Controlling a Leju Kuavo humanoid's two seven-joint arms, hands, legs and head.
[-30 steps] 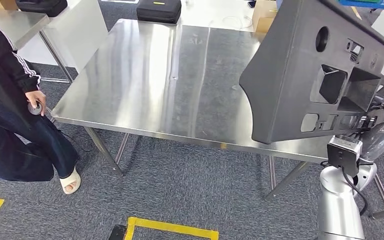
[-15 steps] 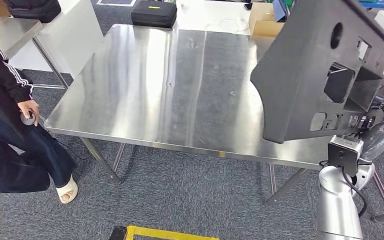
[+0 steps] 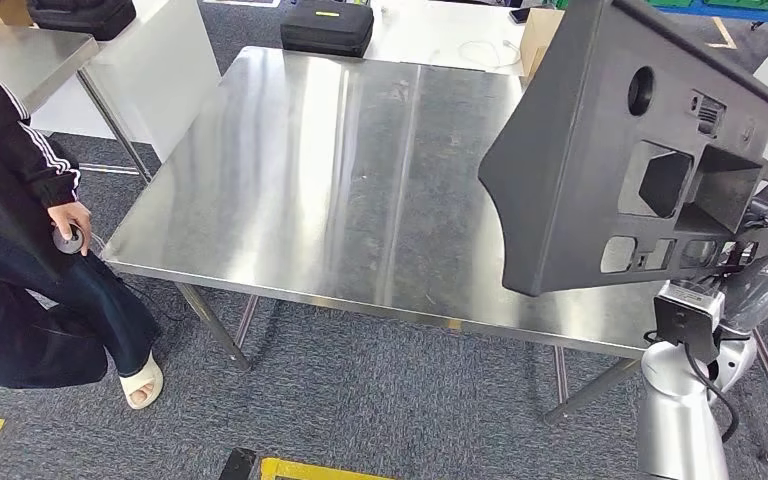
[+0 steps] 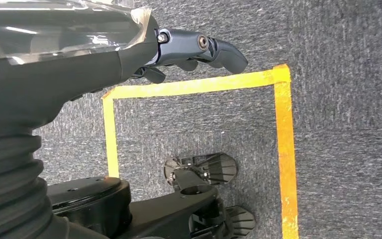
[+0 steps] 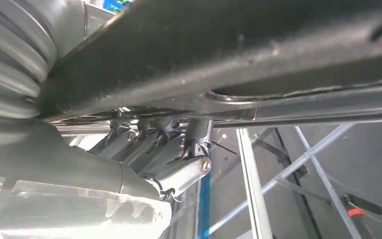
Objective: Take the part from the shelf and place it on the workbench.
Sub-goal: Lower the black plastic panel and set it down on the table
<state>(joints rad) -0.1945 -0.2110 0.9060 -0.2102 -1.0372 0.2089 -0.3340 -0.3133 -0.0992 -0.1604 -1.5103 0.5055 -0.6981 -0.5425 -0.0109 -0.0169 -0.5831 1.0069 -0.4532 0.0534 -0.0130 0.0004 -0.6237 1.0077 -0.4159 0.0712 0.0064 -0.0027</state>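
The right hand (image 5: 164, 149) holds the part (image 3: 640, 150), a big dark grey plastic panel with several holes and box-shaped pockets. In the right wrist view its fingers (image 5: 194, 137) go up and press against the lower edge of the panel, so the hand is closed on this edge. In the head view the silver right arm (image 3: 675, 420) comes up from below, with the wrist bent under the panel, and the hand itself shows in front of the panel's lower right corner. The panel stands almost upright above the hand, tilted, and leans up and away. It hangs over the right front corner of the workbench (image 3: 310, 170), and I cannot tell if it touches the steel top.

The left hand (image 4: 189, 50) hangs down over the grey carpet (image 4: 348, 50). It holds nothing; its dark fingers (image 4: 224, 50) are a little curved and apart from each other. Below it on the floor there is a rectangle of yellow tape (image 4: 194, 87).

To the left of the right hand, the steel top of the workbench spreads wide. Further left, well apart from both hands, a person (image 3: 20, 270) in dark clothes with white sleeve stripes stands at the table's front left corner and holds a small round object (image 3: 67, 238). Beyond the far edge of the workbench a black case (image 3: 326, 26) lies on a white surface.
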